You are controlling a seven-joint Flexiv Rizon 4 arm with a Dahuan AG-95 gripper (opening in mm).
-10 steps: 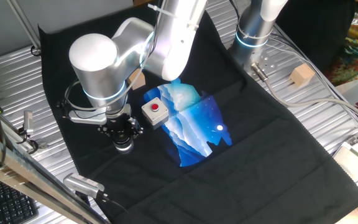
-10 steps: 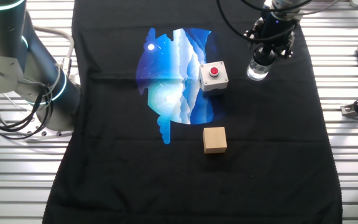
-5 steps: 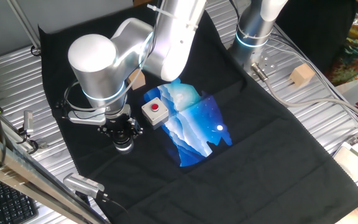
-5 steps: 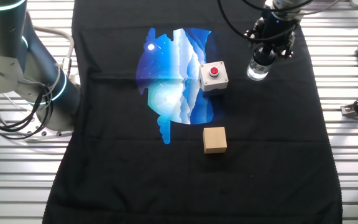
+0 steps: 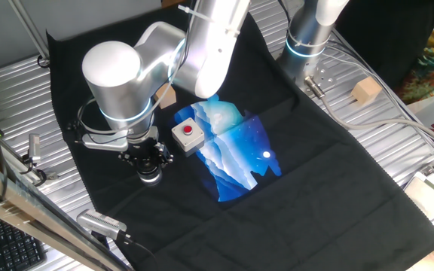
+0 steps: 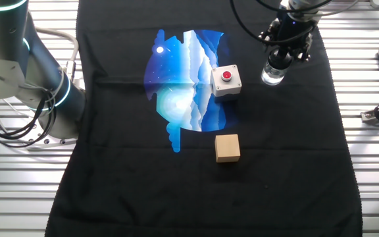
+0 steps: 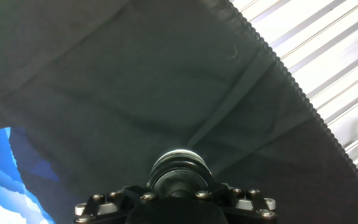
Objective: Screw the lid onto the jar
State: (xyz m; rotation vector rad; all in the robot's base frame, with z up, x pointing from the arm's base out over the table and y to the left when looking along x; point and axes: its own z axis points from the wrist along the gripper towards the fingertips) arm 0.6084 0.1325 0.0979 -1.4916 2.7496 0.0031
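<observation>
The small clear jar (image 6: 272, 76) stands on the black cloth to the right of the red-button box; in one fixed view the jar (image 5: 151, 178) shows just below the hand. The black lid (image 6: 277, 64) sits on top of the jar. My gripper (image 6: 279, 59) comes straight down over it, its fingers closed around the lid. One fixed view has the gripper (image 5: 147, 164) left of the box. In the hand view the round lid (image 7: 179, 173) shows right in front of the gripper (image 7: 179, 190), and the jar beneath is hidden.
A white box with a red button (image 6: 226, 80) stands just left of the jar on a blue printed patch (image 6: 183, 72). A tan wooden cube (image 6: 227, 147) lies nearer the cloth's middle. The cloth's edge and ribbed metal table (image 7: 328, 68) run to the right.
</observation>
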